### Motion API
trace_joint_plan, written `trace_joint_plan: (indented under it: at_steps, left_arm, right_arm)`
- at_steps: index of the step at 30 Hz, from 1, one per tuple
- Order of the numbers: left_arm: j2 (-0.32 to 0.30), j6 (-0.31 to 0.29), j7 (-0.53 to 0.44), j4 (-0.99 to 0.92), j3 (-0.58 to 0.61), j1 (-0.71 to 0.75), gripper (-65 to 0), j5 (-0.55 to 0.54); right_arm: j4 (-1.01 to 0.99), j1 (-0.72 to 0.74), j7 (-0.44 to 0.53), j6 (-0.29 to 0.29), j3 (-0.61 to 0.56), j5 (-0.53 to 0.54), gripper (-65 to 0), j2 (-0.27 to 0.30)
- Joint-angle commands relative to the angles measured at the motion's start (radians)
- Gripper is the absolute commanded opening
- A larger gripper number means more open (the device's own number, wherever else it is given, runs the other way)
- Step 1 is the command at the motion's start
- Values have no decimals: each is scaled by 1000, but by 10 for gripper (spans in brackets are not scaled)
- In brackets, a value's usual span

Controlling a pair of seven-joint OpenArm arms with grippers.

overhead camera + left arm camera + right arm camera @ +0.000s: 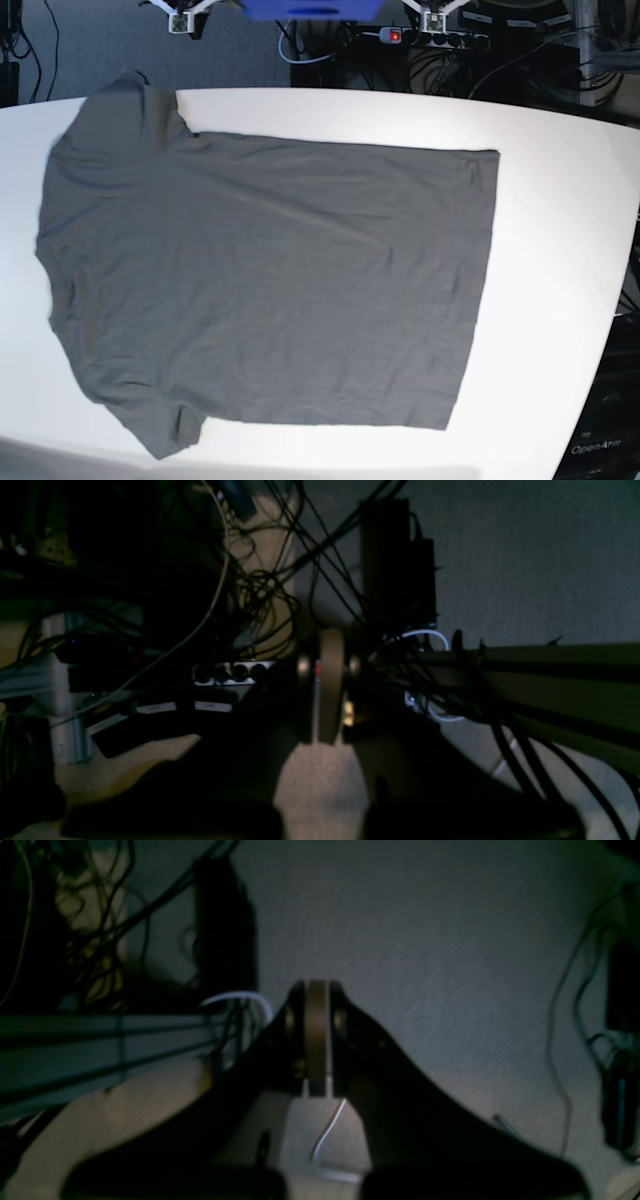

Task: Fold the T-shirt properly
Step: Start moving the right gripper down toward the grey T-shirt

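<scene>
Grey T-shirt (265,285): spread flat on white table (560,250), apart from both grippers. Left gripper (330,685): fingers together, empty. Right gripper (316,1040): fingers together, empty.

From my station, the plain dark grey short-sleeved T-shirt (270,280) reads as thin, soft, matt cloth, with faint ripples across its surface and no sheen. It lies on a white table (560,260) whose top looks smooth and matt, like laminate. In the wrist views I see each gripper's black fingers (400,1100) as smooth, slightly glossy plastic, with dull brownish pads (316,1040) pressed flat together, which look rubbery. Behind the left gripper (330,685), a pale grey metal frame profile (560,675) has a satin finish, and the black cables (320,550) look like smooth plastic sheathing. The floor (425,940) looks like rough grey carpet.
</scene>
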Motion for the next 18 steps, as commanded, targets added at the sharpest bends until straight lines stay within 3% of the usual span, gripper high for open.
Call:
trace_joint_plan:
  at_steps: [1, 8, 12, 15, 18]
  left_arm:
    - [0, 5, -27, 0, -1, 2, -639, -5]
    - [4, 7, -31, 0, -2, 16, -639, -7]
    - [1, 7, -48, 10, -2, 30, -639, -7]
    - [-2, 4, -163, 1, -2, 51, -639, -5]
    - [-3, 4, -317, 1, 4, 83, -639, -1]
  right_arm:
    - [-2, -11, 27, -3, -1, 6, -649, -1]
    - [2, -34, 47, -3, 0, 7, -649, 20]
    - [1, -63, 239, -3, 2, 7, -649, 39]
    - [1, -79, 382, -3, 2, 7, -646, 42]
    - [2, -82, 374, -3, 2, 7, -646, 42]
